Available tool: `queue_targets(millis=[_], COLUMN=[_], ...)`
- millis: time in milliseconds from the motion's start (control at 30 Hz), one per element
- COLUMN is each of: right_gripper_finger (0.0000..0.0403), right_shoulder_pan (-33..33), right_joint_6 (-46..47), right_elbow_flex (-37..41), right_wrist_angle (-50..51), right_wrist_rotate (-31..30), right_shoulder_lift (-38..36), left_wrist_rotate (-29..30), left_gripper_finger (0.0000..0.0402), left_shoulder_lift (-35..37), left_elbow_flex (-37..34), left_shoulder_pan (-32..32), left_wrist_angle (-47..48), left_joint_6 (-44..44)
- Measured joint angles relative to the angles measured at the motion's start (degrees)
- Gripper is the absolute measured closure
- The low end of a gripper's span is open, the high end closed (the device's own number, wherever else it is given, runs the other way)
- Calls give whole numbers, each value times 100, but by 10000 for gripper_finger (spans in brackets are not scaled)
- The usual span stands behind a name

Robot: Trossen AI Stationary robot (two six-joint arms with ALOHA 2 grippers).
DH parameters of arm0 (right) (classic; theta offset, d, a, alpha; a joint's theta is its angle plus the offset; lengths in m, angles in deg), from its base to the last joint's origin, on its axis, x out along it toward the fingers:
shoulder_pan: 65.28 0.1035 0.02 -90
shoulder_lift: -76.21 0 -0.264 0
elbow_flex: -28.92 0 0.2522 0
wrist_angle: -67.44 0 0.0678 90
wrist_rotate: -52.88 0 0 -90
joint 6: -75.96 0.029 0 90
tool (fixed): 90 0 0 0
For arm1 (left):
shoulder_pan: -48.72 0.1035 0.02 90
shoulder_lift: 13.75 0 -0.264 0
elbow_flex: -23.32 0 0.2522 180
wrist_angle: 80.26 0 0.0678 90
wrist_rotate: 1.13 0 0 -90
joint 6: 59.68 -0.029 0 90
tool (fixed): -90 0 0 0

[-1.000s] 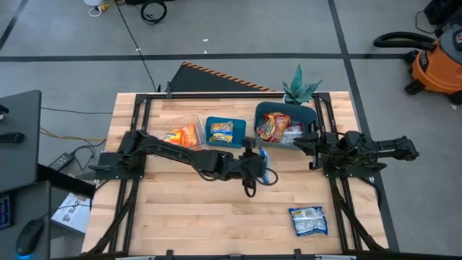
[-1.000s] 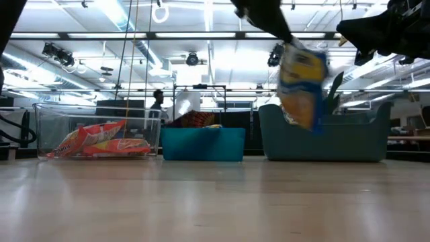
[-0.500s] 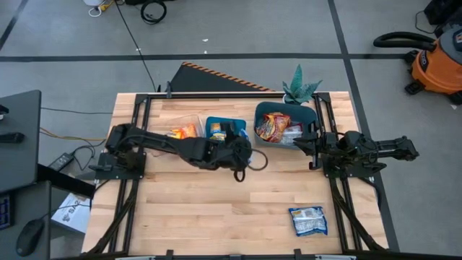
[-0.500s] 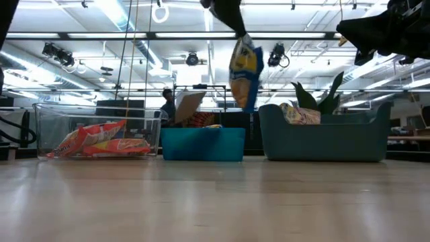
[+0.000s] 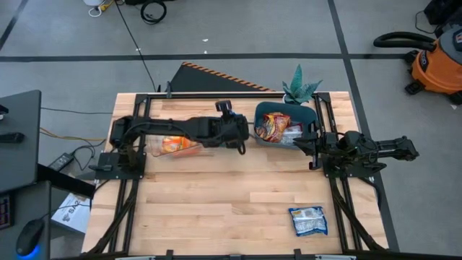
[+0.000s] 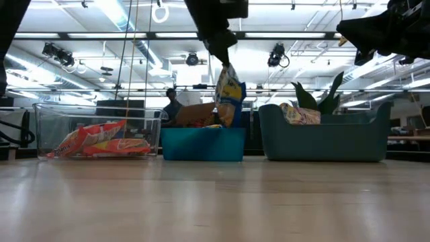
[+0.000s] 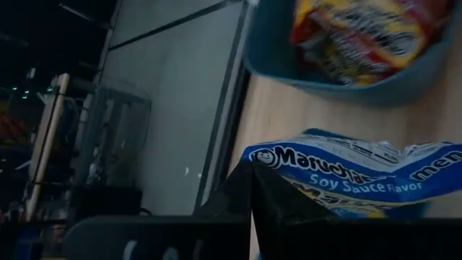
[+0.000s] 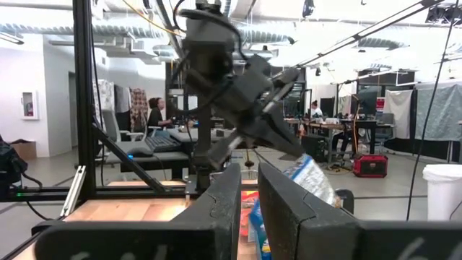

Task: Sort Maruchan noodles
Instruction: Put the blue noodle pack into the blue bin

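Note:
My left gripper hangs over the small teal bin, shut on a blue, white and yellow Maruchan packet, which reads "Soy Sauce Flavor" in the left wrist view. In the high view the left arm hides that bin. Orange-red packets lie in the clear bin. Red and silver packets lie in the large blue-grey bin. One blue-white packet lies flat on the table, near the right front. My right gripper waits slightly open beside the large bin. My left gripper pinches the packet by its upper edge between its two fingers, coming from above. The packet hangs upright below the fingers, clear of the table. Its lower end reaches the teal bin's rim; whether it touches, I cannot tell.
The three bins stand in a row along the table's far side. A potted plant stands behind the large bin. Bare wood spreads across the table's middle and near side. People show in the room behind the table.
My left gripper has carried the packet from the table's middle, in front of the large bin, toward the far edge and leftward until it hangs over the small teal bin. The packet has risen slightly and now dangles at the bin's rim. It stays held throughout.

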Motion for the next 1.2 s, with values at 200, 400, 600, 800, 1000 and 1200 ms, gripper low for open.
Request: queue_targets(millis=[200,400,600,800,1000,1200], right_gripper_finger=[348,348,348,348,348,348], right_shoulder_pan=[0,0,0,1,2,0], right_joint_6=[1,0,1,1,0,0], right_elbow_flex=[0,0,-2,-2,-2,-2], right_wrist_angle=[0,-1,-7,10,-6,1], right_wrist_rotate=[0,0,-3,0,0,-4], right_shoulder_lift=[1,0,-2,7,2,2], left_wrist_rotate=[-331,-1445,-1783,-2086,-2445,-1931], left_gripper_finger=[397,397,397,397,393,337], left_shoulder_lift=[0,-222,-493,-749,-909,-818], left_elbow_flex=[2,4,4,3,-2,2], left_shoulder_pan=[388,753,816,809,800,698], left_wrist_angle=[61,321,812,965,1008,1067], left_joint_6=[-336,-182,-38,95,305,423])
